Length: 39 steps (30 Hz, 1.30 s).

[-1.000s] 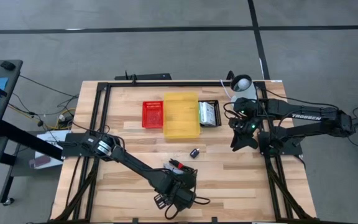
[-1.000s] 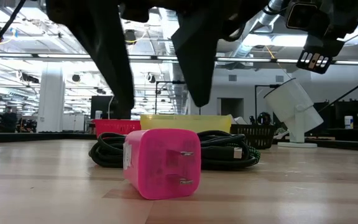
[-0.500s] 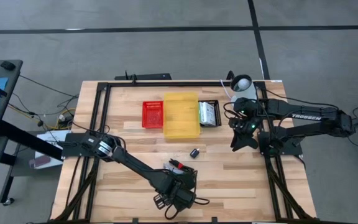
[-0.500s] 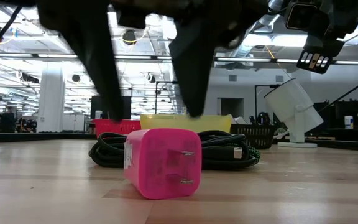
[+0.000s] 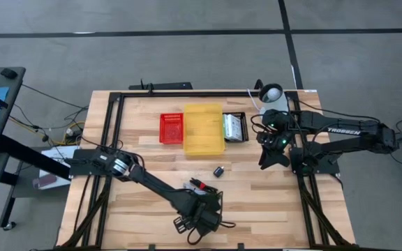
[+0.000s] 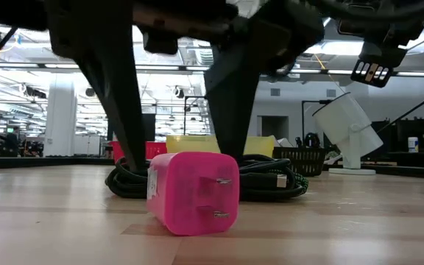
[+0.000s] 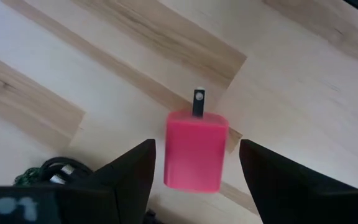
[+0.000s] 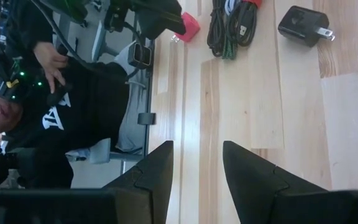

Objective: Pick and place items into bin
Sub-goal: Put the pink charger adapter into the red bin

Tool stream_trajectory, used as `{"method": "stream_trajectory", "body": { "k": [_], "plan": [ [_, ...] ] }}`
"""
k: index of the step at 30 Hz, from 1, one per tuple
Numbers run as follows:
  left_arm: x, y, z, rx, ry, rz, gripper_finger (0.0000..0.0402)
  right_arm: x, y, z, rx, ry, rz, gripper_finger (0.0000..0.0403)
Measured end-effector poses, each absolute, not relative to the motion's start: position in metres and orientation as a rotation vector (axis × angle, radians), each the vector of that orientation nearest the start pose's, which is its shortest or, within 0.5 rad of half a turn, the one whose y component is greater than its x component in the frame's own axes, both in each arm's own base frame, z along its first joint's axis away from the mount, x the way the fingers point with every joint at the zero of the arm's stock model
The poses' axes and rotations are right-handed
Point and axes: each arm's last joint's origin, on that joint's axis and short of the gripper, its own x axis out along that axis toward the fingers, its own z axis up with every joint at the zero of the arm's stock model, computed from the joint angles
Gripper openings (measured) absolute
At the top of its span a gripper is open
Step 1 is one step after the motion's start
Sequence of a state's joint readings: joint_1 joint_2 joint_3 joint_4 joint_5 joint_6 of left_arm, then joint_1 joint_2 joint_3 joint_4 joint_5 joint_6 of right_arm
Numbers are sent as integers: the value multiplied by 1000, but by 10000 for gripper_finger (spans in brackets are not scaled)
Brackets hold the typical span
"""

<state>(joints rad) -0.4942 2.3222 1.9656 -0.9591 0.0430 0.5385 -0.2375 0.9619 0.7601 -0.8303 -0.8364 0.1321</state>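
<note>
A pink plug-in charger block lies on its side on the wood near the table's near edge, prongs level; in the left wrist view the pink charger shows between my fingers. My left gripper is open above it, and its fingers stand on either side without touching. A bundle of black cords lies just behind the charger. A small black charger rests farther in. My right gripper hangs open over the table's right part, holding nothing.
Three bins stand in a row toward the far edge: a red basket, a yellow bin and a black basket with something in it. A white lamp stands at the far right. A seated person shows beyond the table.
My left gripper has come down toward the pink charger, staying open; its fingers now reach down past the charger's top on both sides. The charger and cords have not moved.
</note>
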Motion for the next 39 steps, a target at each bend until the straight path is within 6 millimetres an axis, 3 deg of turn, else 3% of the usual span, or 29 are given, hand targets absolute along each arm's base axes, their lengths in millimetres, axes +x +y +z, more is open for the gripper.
{"method": "stream_trajectory", "body": {
  "k": [15, 31, 39],
  "plan": [
    [421, -223, 166, 733, 1164, -835, 227, 166, -18, 255, 653, 939, 488, 133],
    [424, -218, 166, 678, 1176, -841, 153, 166, -18, 255, 653, 938, 488, 134],
    [424, -218, 166, 676, 1182, -823, 146, 166, -18, 255, 653, 938, 488, 134]
  ]
}}
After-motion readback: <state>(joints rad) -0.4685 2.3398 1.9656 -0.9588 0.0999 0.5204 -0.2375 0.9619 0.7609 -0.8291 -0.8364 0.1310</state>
